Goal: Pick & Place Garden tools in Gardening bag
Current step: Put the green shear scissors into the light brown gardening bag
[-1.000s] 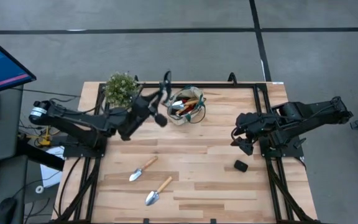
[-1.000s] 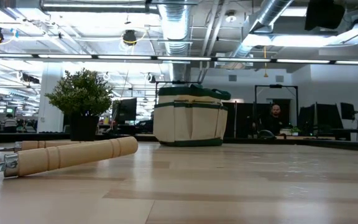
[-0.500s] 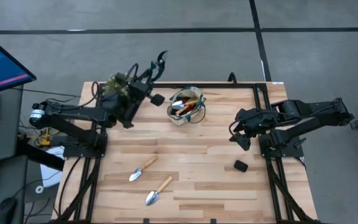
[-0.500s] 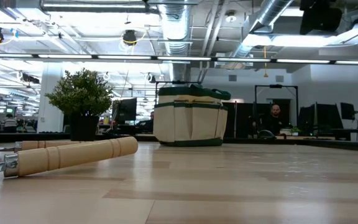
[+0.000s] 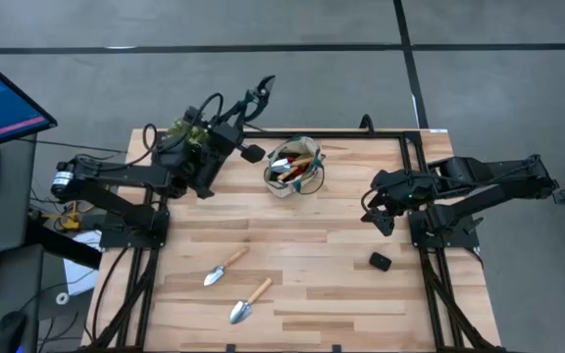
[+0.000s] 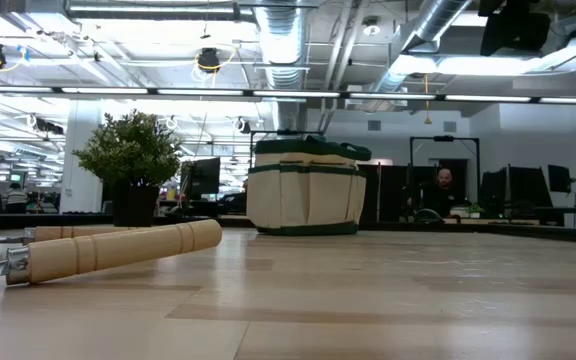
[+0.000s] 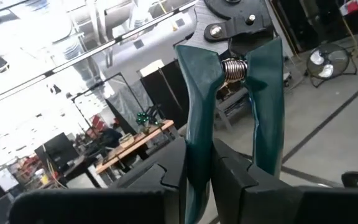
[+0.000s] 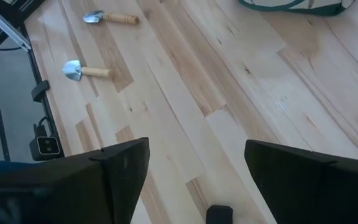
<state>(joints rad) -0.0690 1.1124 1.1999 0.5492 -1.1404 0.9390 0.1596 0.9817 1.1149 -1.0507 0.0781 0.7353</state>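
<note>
High view: the left gripper [image 5: 226, 128] has swung up-left, away from the gardening bag [image 5: 294, 167], clamped on the pruning shears [image 5: 255, 98]; no drop yet. Left wrist view confirms the clamp. Right gripper [image 5: 380, 214] waits, fingers apart.

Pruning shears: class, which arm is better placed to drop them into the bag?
Left. The left gripper already holds the shears beside the bag; the right gripper waits open and empty.
</note>
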